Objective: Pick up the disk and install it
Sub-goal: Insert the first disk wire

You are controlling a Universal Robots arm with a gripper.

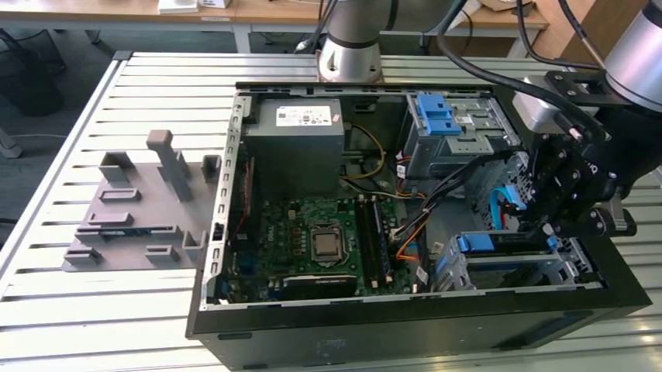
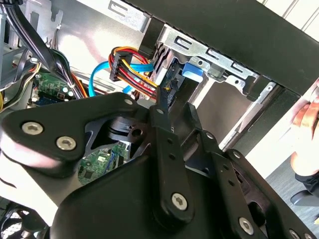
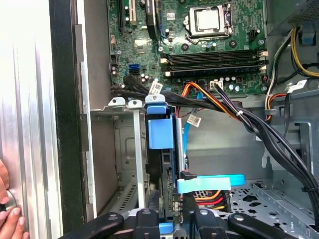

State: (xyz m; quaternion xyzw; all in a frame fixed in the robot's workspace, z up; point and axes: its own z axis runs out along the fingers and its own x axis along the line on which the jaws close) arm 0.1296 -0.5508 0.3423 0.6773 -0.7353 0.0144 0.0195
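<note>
Pincer (image 3: 168, 221) is down inside the open PC case (image 1: 414, 333) and, as far as I can judge, clenched on the disk (image 3: 160, 133). In the first wrist view its black fingers (image 3: 147, 219) sit tight against both flat faces of the drive, with no gap I can spot.

So the disk isn't off to one side of the pincer, it's right between the tips. It stands on its thin edge in the metal bay (image 3: 124, 149). Its long axis runs straight away from the pincer toward the motherboard (image 3: 199, 50). In the exterior view that same edge runs parallel to the near edge of the counter (image 1: 166, 310). The bay sits in the case corner closest to that near edge, on the exterior view's right.

Looks-wise you mostly get the blue plastic bracket capping the edge, with dark metal underneath. The label face is turned sideways, so I can't see it.

Just beside the disk there's a flat blue data cable (image 3: 209, 183) and a red, orange and yellow wire bundle (image 3: 212, 199). Black cables (image 3: 269, 144) drape across the gap between the bay and the board.

Further out there's a second cage with a blue latch (image 1: 445, 116), well apart at the far end of the case. A grey moulded fixture (image 1: 135, 209) lies on the counter toward the exterior view's left. A person's hand (image 3: 7, 219) rests at the outside of the case wall.
</note>
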